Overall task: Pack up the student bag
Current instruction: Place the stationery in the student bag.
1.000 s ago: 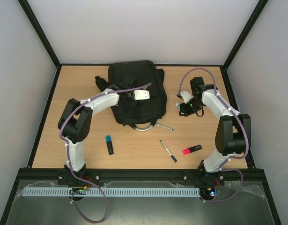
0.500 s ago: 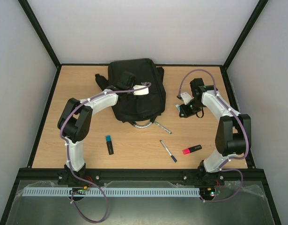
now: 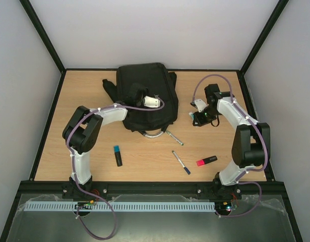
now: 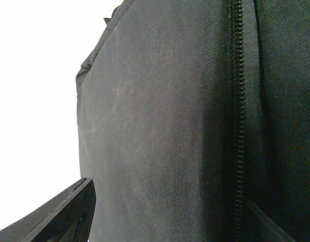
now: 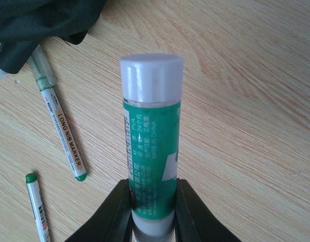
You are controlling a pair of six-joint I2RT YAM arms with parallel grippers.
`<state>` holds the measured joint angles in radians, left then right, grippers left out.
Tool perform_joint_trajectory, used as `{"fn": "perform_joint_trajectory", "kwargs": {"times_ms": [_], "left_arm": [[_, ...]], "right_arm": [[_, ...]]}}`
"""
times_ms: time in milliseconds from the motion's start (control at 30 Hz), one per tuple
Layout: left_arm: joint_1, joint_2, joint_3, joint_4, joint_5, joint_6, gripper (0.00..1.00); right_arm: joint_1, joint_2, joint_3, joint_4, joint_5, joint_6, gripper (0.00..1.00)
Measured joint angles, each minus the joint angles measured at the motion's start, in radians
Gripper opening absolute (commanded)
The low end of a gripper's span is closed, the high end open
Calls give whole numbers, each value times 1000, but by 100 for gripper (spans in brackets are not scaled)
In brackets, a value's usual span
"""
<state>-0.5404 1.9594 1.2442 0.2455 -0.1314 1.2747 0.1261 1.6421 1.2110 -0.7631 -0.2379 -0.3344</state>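
Right wrist view is showing right fingers (image 5: 116,212) pinching a glue stick (image 5: 150,136), hovering near the bag (image 3: 147,85) lying at the back of the surface (image 3: 84,151); left fingers (image 4: 59,217) are standing apart against its fabric beside the closed zip (image 4: 239,101), hold untellable, so loading is likely needing that zip opened first.
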Motion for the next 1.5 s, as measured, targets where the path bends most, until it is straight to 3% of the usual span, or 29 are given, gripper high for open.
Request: {"fn": "perform_joint_trajectory", "kwargs": {"times_ms": [300,667,1033,1333,1500], "left_arm": [[0,-16,-111,182,1,164,66],[15,-124,-75,64,-2,65,50],[15,-79,-37,-82,-27,-9,6],[37,-79,140,-370,81,-248,2],[40,-79,200,-491,159,-426,2]], "right_arm": [[0,3,9,-1,-14,5,11],[0,20,97,-7,-54,7,13],[0,35,105,-17,-70,7,14],[11,32,108,-45,-180,50,12],[111,53,144,-53,-266,94,11]]}}
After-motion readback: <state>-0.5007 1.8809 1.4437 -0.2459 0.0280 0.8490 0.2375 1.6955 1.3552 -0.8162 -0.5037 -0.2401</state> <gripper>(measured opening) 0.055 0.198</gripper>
